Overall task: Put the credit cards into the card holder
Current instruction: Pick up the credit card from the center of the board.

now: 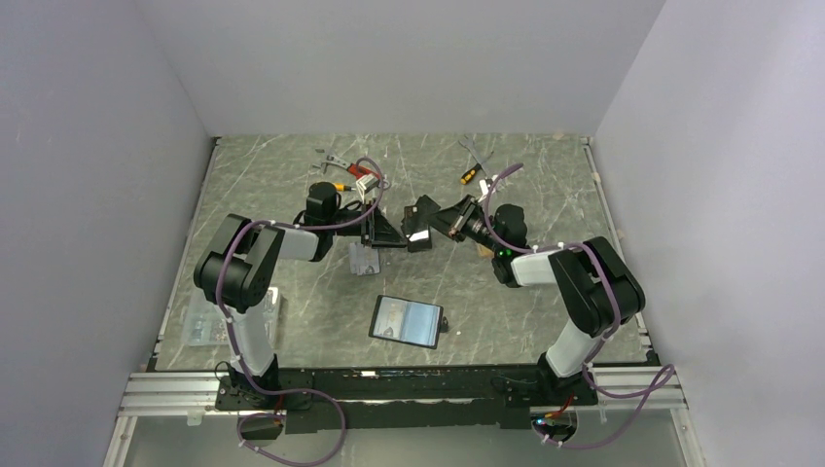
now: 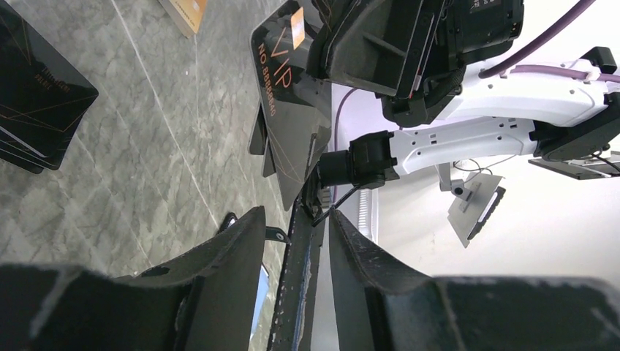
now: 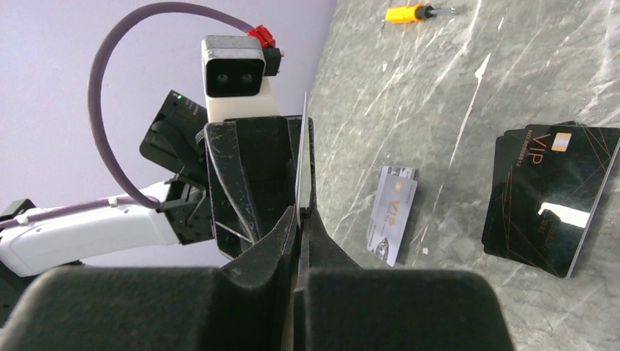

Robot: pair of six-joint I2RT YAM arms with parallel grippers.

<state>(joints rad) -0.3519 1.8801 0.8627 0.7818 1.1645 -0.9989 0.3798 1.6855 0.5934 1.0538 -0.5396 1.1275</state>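
Note:
My left gripper [image 1: 382,233] [image 2: 295,219] is part open and empty; the black card holder [image 2: 297,292] lies open on the table. My right gripper [image 1: 443,222] [image 3: 296,212] is shut on a black VIP credit card [image 2: 289,110] [image 1: 418,226]. That card's free end points at the left gripper's fingers. In the right wrist view the card [image 3: 301,146] shows as a thin edge. Silver credit cards [image 1: 365,258] [image 3: 395,212] lie under the left gripper. A stack of black credit cards [image 1: 407,321] [image 3: 548,197] lies further back. A gold-orange card [image 2: 184,13] lies further off.
An orange-handled screwdriver [image 1: 468,176] [image 3: 406,13] and small tools [image 1: 336,163] lie at the back of the marble table. A small camera [image 1: 367,182] sits behind the left gripper. A clear bag [image 1: 199,321] lies at the left edge. Grey walls enclose three sides.

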